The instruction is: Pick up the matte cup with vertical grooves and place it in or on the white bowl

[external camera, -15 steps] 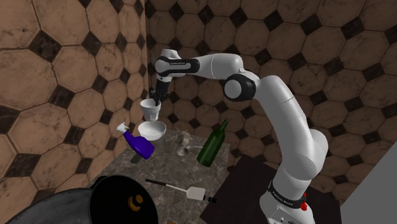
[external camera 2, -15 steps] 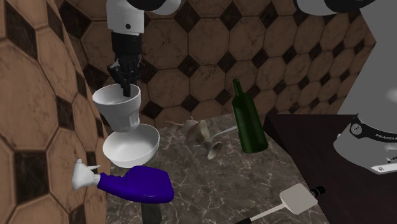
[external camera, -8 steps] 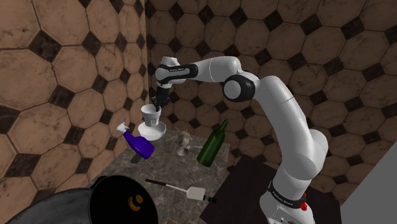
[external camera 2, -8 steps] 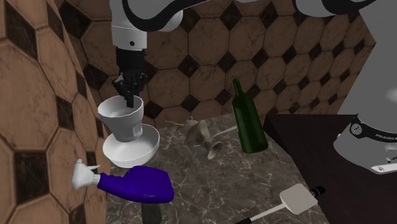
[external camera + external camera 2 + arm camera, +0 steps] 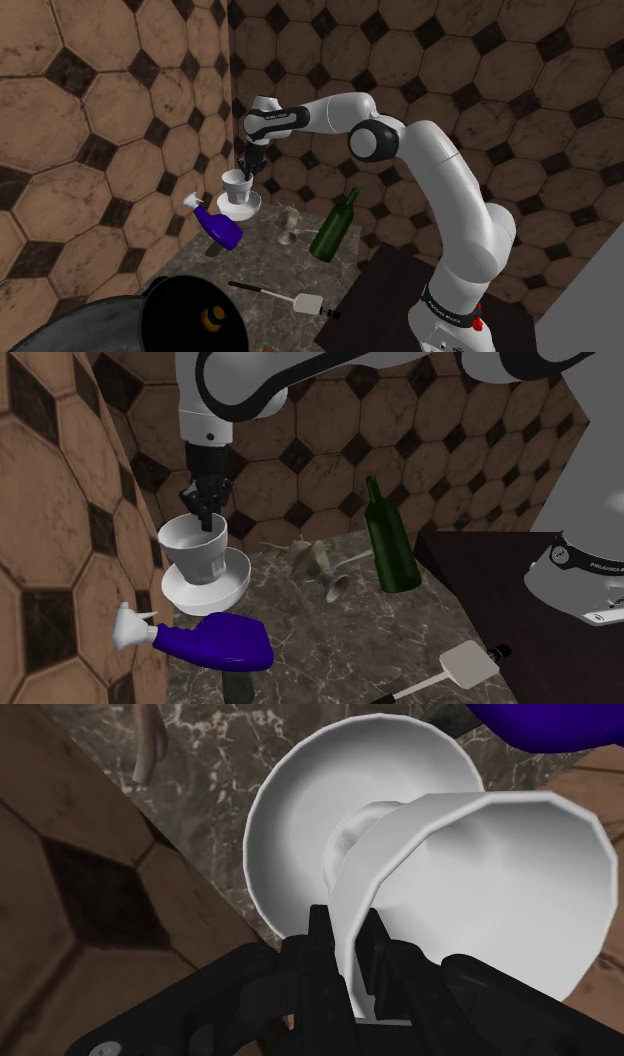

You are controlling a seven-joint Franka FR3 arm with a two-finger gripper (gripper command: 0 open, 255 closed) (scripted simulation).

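Observation:
The white cup (image 5: 237, 186) (image 5: 199, 550) (image 5: 480, 874) sits low inside the white bowl (image 5: 242, 208) (image 5: 205, 584) (image 5: 300, 814) at the back left of the marble table. My black gripper (image 5: 248, 170) (image 5: 203, 514) (image 5: 347, 966) comes down from above and is shut on the cup's rim, one finger inside and one outside the wall. In the wrist view the cup's base is in the middle of the bowl's hollow. I cannot tell whether the base touches the bowl.
A blue spray bottle (image 5: 219, 227) (image 5: 215, 643) lies just in front of the bowl. A fallen wine glass (image 5: 322, 565), a green bottle (image 5: 334, 228) (image 5: 389, 541) and a spatula (image 5: 290, 298) stand to the right. Tiled walls (image 5: 100, 120) close the corner behind the bowl.
The gripper has come down with the cup, from well above the bowl into its hollow. The grip has stayed shut on the rim.

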